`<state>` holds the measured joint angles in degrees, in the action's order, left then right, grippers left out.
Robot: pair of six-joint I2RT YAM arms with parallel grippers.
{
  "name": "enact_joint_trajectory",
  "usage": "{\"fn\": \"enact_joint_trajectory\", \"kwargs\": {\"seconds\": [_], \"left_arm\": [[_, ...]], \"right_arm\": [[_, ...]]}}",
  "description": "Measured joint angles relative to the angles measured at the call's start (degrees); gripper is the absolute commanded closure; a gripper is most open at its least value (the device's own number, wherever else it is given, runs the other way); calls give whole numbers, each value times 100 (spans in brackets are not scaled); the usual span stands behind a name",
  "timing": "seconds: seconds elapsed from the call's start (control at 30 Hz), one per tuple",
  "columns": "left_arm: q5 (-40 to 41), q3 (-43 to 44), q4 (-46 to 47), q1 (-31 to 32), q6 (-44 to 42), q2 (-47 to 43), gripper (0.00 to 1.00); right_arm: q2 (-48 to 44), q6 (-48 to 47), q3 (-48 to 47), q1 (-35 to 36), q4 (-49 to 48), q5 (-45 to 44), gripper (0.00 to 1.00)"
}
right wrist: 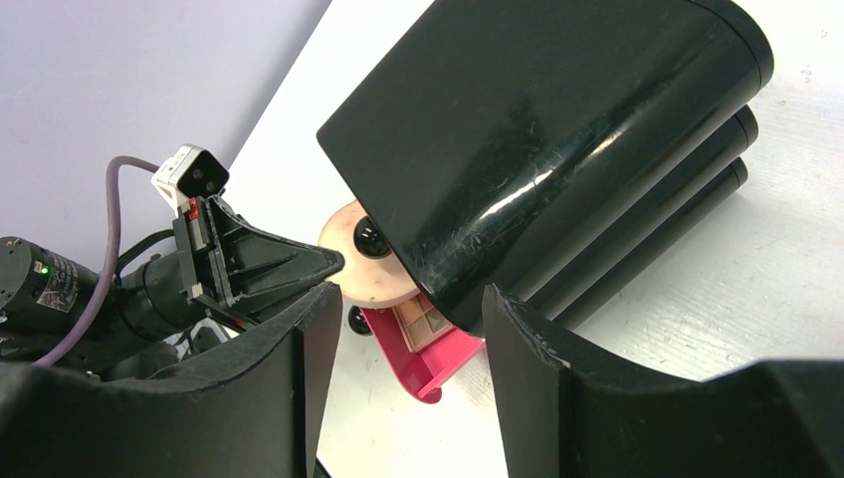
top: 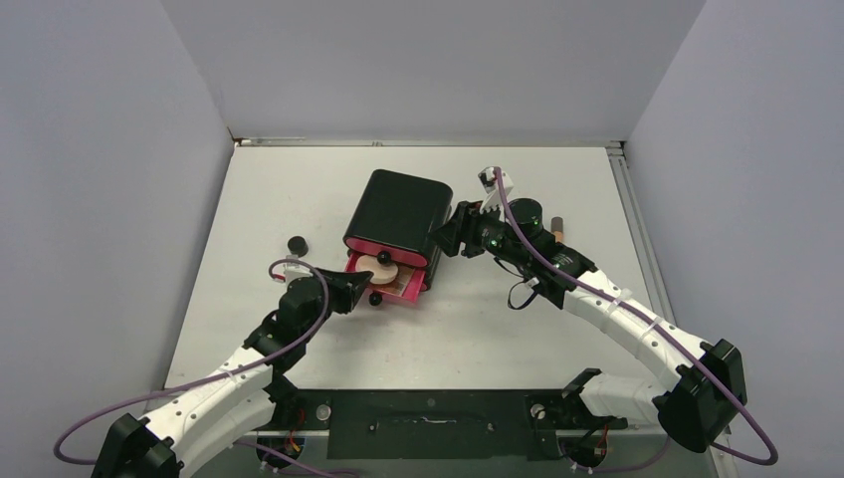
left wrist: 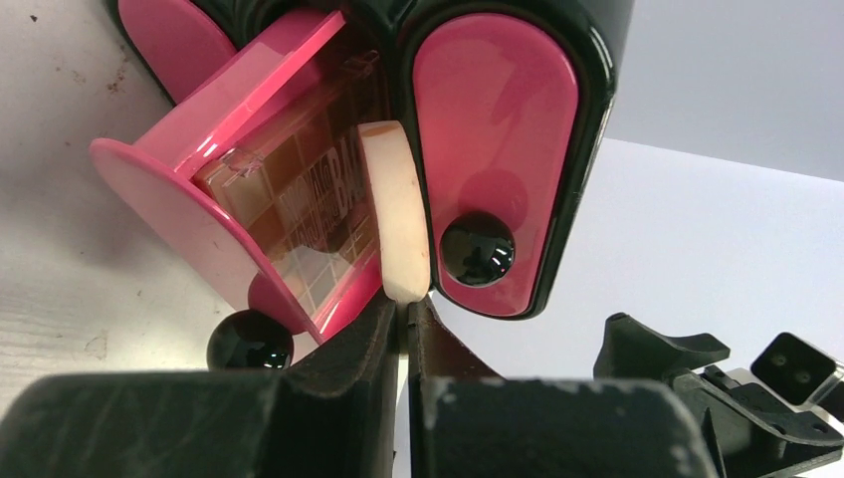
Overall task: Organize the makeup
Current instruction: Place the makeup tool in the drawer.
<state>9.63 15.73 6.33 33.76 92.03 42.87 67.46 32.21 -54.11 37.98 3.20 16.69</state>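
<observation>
Grey walls close round the white worktop (top: pixel 518 329). The black cabinet (top: pixel 398 204) sits mid-surface, turned askew, with one pink drawer (top: pixel 403 287) pulled out toward my left arm. The palette (left wrist: pixel 299 214) lies in that drawer, and the peach disc (left wrist: pixel 396 214) lies roughly flat on top of it, only partly in, between the palette and the shut drawer front above it. My left end effector (left wrist: pixel 406 309) is closed tight with nothing between its fingers. Its tips press the disc's rim, I judge to nudge it into the drawer. My right end effector (top: pixel 446 237) is about half open at the cabinet's right side, straddling a corner with a gap showing, so it clamps nothing — it looks placed to brace the cabinet against my push. A jar (top: pixel 296 244) waits left of the cabinet and a tube (top: pixel 557 223) lies beyond my right arm — both yet to be stowed.
</observation>
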Motion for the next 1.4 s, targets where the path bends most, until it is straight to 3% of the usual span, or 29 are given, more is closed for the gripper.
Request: {"fn": "enact_joint_trajectory", "kwargs": {"seconds": [0.77,1.4], "left_arm": [[-142,-199,1019,0,229,787,100],[-575,24,1060,-11,199,1346,99]], "right_arm": [[0,0,4,0,2,0,49],[0,0,20,-2,0,0,48]]}}
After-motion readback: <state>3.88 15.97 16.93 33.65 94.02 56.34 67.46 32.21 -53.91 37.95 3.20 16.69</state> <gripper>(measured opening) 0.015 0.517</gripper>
